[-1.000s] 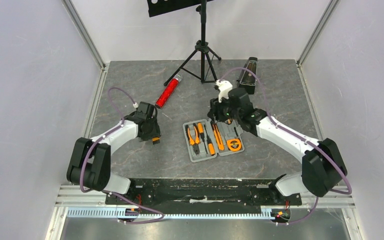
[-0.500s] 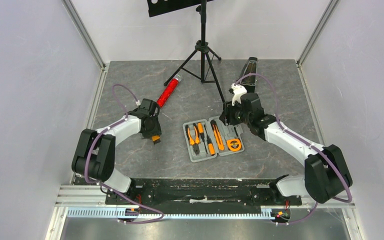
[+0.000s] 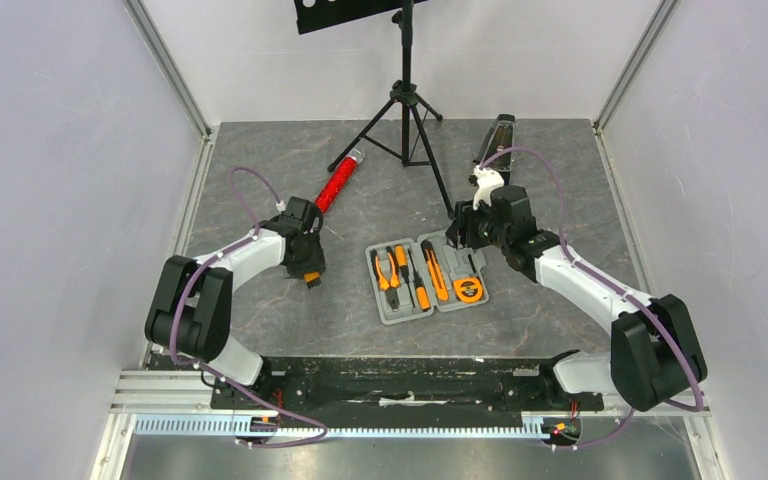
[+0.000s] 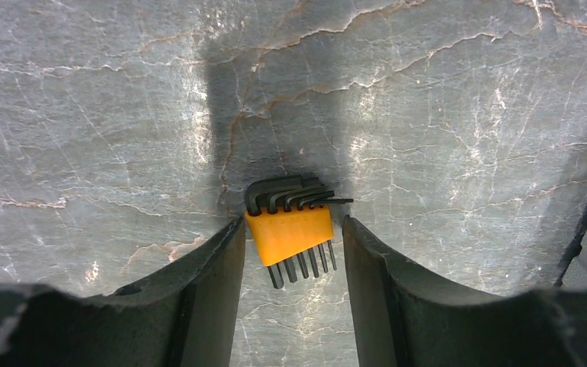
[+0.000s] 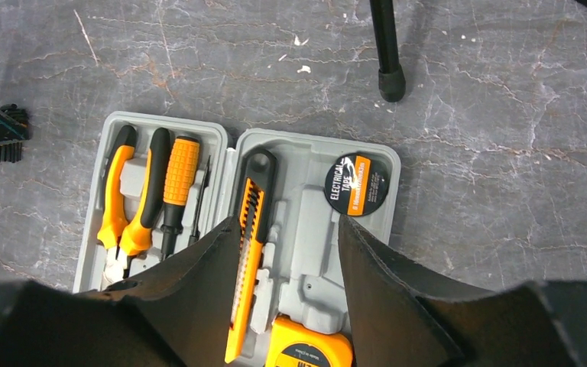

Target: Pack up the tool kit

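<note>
The grey tool kit case lies open mid-table, holding pliers, a screwdriver, a knife, electrical tape and a tape measure. The case also shows in the right wrist view. An orange holder of black hex keys lies on the table left of the case, seen from above too. My left gripper is open, its fingers either side of the hex keys. My right gripper is open and empty above the case's right half.
A red glittery cylinder lies at the back left. A black tripod stand stands at the back middle, one foot near the case. A black wedge-shaped metronome lies at the back right. Walls close in both sides.
My right gripper has shifted to the right, over the case's right half. My left gripper has stayed over the hex keys.
</note>
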`<act>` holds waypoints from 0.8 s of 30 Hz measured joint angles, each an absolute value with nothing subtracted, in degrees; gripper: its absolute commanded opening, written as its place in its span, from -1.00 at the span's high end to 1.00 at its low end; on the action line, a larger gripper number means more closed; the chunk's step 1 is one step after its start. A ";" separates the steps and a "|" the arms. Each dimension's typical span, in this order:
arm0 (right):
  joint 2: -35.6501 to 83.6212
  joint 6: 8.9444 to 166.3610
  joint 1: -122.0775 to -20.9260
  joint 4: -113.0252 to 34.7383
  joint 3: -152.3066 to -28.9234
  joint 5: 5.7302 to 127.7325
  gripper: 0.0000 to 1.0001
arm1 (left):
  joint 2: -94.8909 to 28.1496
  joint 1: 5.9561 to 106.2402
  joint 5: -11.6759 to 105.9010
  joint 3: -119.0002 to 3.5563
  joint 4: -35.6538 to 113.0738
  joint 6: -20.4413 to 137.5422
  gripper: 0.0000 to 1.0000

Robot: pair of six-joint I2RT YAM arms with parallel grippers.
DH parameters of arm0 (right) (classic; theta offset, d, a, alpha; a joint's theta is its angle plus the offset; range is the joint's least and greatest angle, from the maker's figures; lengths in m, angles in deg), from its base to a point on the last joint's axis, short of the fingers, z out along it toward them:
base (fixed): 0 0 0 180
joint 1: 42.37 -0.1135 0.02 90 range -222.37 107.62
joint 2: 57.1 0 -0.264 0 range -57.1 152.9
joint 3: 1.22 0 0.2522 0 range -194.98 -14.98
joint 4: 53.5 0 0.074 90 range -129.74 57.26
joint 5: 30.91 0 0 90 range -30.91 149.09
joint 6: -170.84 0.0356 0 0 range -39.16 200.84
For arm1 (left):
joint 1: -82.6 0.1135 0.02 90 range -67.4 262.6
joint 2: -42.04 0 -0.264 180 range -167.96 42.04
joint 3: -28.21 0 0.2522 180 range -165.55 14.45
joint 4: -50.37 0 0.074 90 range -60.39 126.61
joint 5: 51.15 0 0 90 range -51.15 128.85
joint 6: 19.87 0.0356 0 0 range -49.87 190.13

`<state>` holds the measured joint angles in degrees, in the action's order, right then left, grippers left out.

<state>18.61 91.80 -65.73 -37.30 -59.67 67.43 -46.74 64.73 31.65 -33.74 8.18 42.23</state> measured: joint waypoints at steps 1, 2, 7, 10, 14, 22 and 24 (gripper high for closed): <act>18.50 91.80 -65.60 -37.37 -59.45 67.43 -0.05 | -46.76 64.73 31.67 -33.76 8.09 42.23 -0.09; 18.34 91.80 -65.40 -37.39 -59.16 67.41 -0.05 | -46.87 64.71 31.67 -33.85 8.01 42.23 -0.06; 17.84 92.50 -63.59 -37.59 -57.61 67.39 -0.09 | -47.48 64.62 31.47 -34.46 7.33 42.23 0.20; 17.84 93.42 -61.62 -37.63 -56.17 68.04 -0.12 | -47.48 64.49 31.50 -34.48 7.33 42.27 0.31; 17.89 94.88 -58.34 -37.83 -53.90 70.31 -0.19 | -47.39 64.47 31.52 -34.57 7.20 42.32 0.42; 20.38 96.98 -53.97 -40.25 -50.18 77.88 -0.22 | -43.96 64.45 32.59 -34.81 6.17 42.84 0.43; 21.40 97.26 -53.82 -40.58 -49.70 79.54 -0.22 | -42.54 64.34 33.27 -35.44 6.15 43.24 0.43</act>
